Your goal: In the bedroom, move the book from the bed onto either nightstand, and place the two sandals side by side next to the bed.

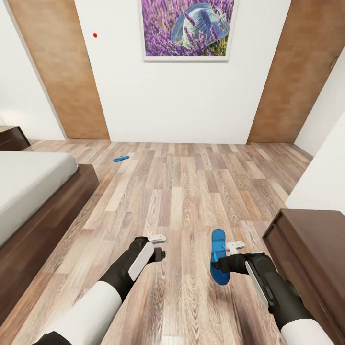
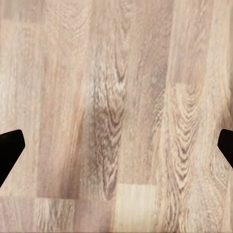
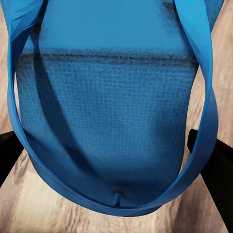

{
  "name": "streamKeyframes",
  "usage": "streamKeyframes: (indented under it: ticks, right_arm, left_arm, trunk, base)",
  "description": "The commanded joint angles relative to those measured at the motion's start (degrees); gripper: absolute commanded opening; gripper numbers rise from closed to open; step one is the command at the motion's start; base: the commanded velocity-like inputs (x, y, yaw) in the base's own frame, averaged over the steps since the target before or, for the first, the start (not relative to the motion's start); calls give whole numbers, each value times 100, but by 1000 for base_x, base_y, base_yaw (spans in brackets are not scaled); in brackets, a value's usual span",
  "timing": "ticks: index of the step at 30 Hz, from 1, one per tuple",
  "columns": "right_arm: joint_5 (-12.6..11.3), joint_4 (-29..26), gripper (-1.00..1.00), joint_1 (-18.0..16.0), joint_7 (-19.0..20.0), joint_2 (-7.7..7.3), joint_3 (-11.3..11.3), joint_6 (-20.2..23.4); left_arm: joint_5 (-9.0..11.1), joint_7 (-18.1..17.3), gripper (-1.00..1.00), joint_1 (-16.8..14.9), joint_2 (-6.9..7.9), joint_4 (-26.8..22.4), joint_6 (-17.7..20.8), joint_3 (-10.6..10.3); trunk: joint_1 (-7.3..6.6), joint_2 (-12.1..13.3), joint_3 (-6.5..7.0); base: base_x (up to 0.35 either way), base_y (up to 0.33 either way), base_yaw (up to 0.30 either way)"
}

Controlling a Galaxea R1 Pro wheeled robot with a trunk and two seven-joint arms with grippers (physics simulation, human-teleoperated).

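Note:
One bright blue sandal [image 1: 218, 239] hangs above the wood floor at the lower right, with my right gripper [image 1: 223, 259] shut on it. In the right wrist view its sole [image 3: 111, 97] and thong strap sit between the dark fingers [image 3: 213, 165]. The other sandal [image 1: 121, 158] lies flat on the floor farther off, beyond the bed's corner. The bed [image 1: 28, 191] with its off-white mattress runs along the left. A dark nightstand [image 1: 12, 136] stands past it. My left gripper [image 1: 160, 245] hovers open over bare planks, fingertips [image 2: 9, 150] wide apart. The book is out of view.
A long low dark brown cabinet [image 1: 306, 254] stands close on the right, beside a white wall. Two brown wooden doors [image 1: 62, 72] flank a framed lavender picture [image 1: 188, 28] on the far wall. Open floor [image 1: 191, 187] stretches between bed and cabinet.

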Motion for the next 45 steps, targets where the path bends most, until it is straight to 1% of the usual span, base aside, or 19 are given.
streamKeyframes:
  ticks: [1, 9, 17, 32, 45]
  right_arm:
    - [46, -7, -100, -3, 36, -4, 8, 17]
    - [48, -7, -100, -3, 36, -4, 8, 10]
    - [48, -7, -100, -3, 35, -4, 8, 7]
    - [51, -7, -100, -3, 35, -4, 8, -2]
    - [55, -7, -100, -3, 35, -11, 8, -2]
  left_arm:
    - [56, 48, 100, -2, 0, -4, -28, -8]
    - [55, -9, 100, 1, 0, 6, -77, -8]
    - [49, -46, 100, 1, 0, 145, -87, -8]
    - [48, -210, 100, 1, 0, 187, -92, -8]
    - [48, -228, 100, 1, 0, 189, -97, -15]
  trunk:
    - [-1, -2, -5]
    - [-1, -2, -5]
    - [-1, -2, -5]
    - [-1, -2, -5]
    - [-1, -2, -5]
  base:
    - [0, 0, -3]
    - [0, 0, -1]
    - [11, 11, 0]
    - [182, 111, 0]
    - [55, 7, 0]
